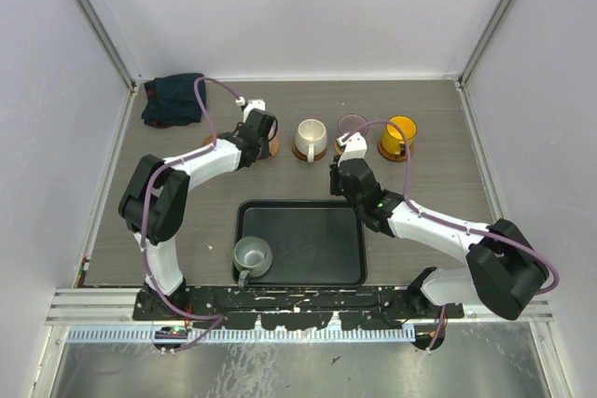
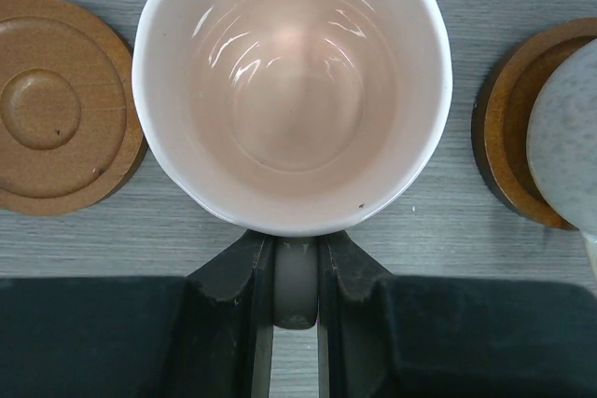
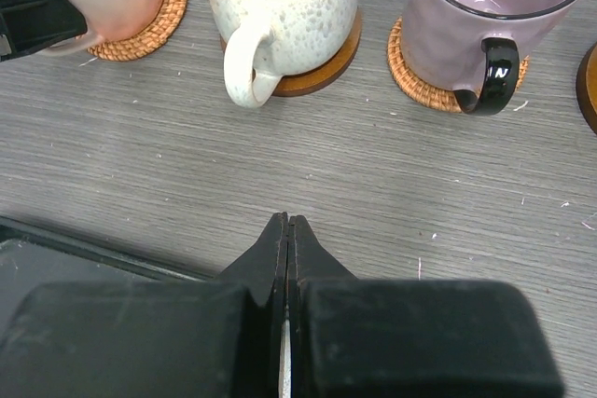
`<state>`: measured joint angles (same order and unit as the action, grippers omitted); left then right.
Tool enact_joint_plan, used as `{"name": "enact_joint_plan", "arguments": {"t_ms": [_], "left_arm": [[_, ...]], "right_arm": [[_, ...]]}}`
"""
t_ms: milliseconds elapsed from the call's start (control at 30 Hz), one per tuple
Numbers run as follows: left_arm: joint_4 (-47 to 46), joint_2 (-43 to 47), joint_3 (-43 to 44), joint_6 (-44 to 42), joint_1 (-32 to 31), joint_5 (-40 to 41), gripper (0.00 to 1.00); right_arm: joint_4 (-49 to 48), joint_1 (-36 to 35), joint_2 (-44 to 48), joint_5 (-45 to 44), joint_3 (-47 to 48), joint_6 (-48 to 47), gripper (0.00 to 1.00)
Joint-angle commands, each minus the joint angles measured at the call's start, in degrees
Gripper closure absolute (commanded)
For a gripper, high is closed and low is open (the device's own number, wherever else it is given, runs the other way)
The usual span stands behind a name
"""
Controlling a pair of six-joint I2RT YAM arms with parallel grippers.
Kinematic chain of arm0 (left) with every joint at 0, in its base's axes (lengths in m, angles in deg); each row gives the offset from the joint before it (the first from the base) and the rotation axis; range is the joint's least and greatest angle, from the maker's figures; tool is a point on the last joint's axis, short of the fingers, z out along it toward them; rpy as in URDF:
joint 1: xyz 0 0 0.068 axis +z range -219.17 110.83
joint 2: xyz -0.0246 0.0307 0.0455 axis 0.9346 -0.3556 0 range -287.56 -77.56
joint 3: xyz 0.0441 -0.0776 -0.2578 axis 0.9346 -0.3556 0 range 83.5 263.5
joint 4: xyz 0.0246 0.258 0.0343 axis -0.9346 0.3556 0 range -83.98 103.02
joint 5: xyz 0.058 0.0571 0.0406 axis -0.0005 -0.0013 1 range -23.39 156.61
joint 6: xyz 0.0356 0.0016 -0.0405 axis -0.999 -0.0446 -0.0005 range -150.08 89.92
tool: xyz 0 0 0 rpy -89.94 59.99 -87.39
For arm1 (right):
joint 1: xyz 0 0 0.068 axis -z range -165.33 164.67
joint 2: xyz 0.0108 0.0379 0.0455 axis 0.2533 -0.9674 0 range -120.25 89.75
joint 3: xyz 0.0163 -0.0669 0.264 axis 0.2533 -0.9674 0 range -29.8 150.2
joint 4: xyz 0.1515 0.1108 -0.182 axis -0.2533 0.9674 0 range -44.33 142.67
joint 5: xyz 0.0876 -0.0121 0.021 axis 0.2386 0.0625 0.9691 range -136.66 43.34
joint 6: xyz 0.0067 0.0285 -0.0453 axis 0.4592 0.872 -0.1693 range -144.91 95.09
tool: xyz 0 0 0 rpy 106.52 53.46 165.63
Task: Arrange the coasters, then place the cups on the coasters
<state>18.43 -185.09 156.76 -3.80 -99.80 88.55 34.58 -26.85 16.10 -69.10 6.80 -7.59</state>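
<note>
Left gripper (image 2: 297, 253): jaws nearly closed, clamped on the handle of the glossy pink ceramic mug (image 2: 294, 90). Mug stands on a round woven straw coaster (image 3: 159, 11) in the back row. Bare round brown wooden coaster (image 2: 61, 104) just to its left. Speckled cream mug (image 3: 280, 6), mauve mug (image 3: 485, 16) and yellow mug (image 1: 399, 135) each on a coaster. Grey-green mug (image 1: 252, 253) in the black rectangular tray (image 1: 317, 240). Right gripper (image 3: 285, 223): jaws pressed together, empty, over the grey table (image 3: 280, 156) by the tray edge

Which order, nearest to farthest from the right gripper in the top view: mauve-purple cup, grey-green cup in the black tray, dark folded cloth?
1. Mauve-purple cup, just beyond the right gripper.
2. Grey-green cup, near-left in the black tray.
3. Dark folded cloth, far-left corner.
</note>
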Motion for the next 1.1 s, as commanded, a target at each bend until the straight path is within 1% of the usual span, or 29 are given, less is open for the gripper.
{"name": "enact_joint_plan", "arguments": {"t_ms": [0, 33, 100, 167, 233, 267, 433, 467, 500, 667, 800, 900, 1000, 1067], "left_arm": [[-0.02, 3.27, -1.11, 0.9, -0.24, 1.44, 0.81], [0.1, 3.48, -1.15, 0.73, -0.25, 1.58, 0.76], [0.03, 3.9, -1.37, 0.41, -0.47, 1.91, 0.56], [-0.28, 4.07, -1.51, 0.26, -0.48, 2.15, 0.39], [-0.1, 4.08, -1.24, 0.09, -0.48, 2.36, 0.23], [0.03, 4.04, -1.19, 0.09, -0.48, 2.43, 0.19], [0.0, 5.5, -1.82, 0.02, -0.8, 3.07, 0.13], [-0.03, 6.16, -2.23, -0.08, -0.89, 3.37, 0.09], [-0.02, 6.85, -2.57, -0.24, -1.04, 3.65, 0.07], [0.24, 13.5, -4.98, -1.79, -1.97, 4.12, 0.03], [2.62, 20.82, -8.84, -4.17, -3.9, 4.41, 0.0], [5.74, 28.06, -14.05, -5.53, -6.64, 4.49, 0.02], [9.55, 37.7, -20.11, -5.55, -10.49, 4.2, 0.02], [13.32, 44.0, -23.69, -3.61, -12.8, 2.66, 0.02]], "right_arm": [[-2.54, -0.19, 0.32, 0.31, 0.14, 0.43, 0.99], [-2.53, -0.23, 0.28, 0.39, 0.2, 0.43, 0.99], [-2.53, -0.21, 0.4, 0.51, 0.18, 0.43, 0.99], [-2.66, -0.23, 0.35, 0.57, 0.05, 0.43, 0.99], [-2.62, -0.23, 0.31, 0.54, 0.1, 0.52, 0.99], [-2.62, -0.19, 0.34, 0.62, 0.1, 0.55, 0.99], [-2.54, -0.23, 0.54, 0.55, -0.06, 0.51, 0.99], [-2.48, -0.23, 0.64, 0.52, -0.07, 0.44, 0.99], [-2.45, -0.23, 0.69, 0.54, -0.04, 0.37, 0.99], [-2.14, -0.23, 0.93, -0.05, 0.52, -0.46, 0.99], [-1.55, -0.22, 1.29, -0.49, 1.49, -0.94, 0.99], [-1.24, -0.23, 1.48, -0.59, 2.1, -1.42, 0.98], [-1.04, -0.15, 1.65, -1.21, 2.7, -2.08, 0.98], [-0.75, -0.14, 1.66, -1.67, 3.35, -2.5, 0.97]]}}
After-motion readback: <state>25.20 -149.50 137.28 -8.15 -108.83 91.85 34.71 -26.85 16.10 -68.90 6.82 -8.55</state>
